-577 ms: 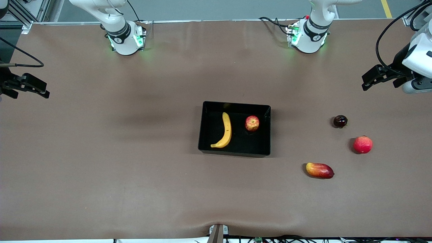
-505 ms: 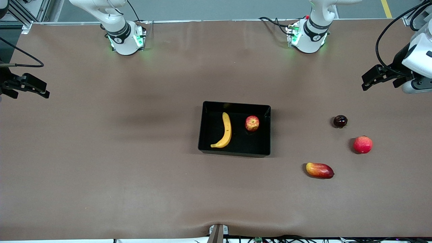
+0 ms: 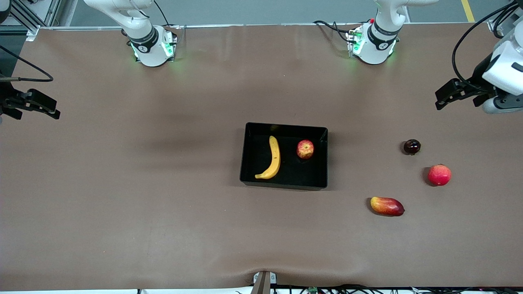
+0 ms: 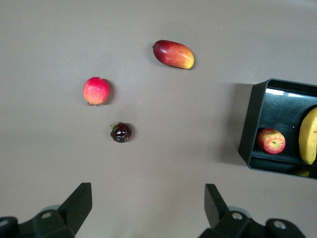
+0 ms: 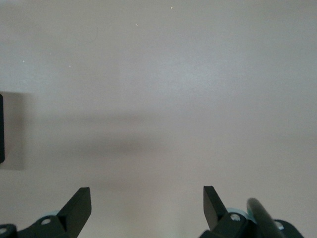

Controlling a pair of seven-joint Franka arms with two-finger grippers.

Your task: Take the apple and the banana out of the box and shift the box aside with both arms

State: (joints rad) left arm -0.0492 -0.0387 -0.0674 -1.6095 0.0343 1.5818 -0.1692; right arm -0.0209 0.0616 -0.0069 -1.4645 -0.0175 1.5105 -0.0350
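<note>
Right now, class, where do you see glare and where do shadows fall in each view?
Front view: green light glows at both arm bases, and soft arm shadows cross the table. Left wrist view: glare streaks the black box, which casts a shadow beside its wall. Right wrist view: a broad faint shadow lies on the table.

Table: you see a wide brown tabletop (image 3: pixel 122 204), evenly lit, straight at its near edge.
Floor: grey strip above the table (image 3: pixel 265 10).
Frame: metal rails (image 3: pixel 24 16) at one corner.
</note>
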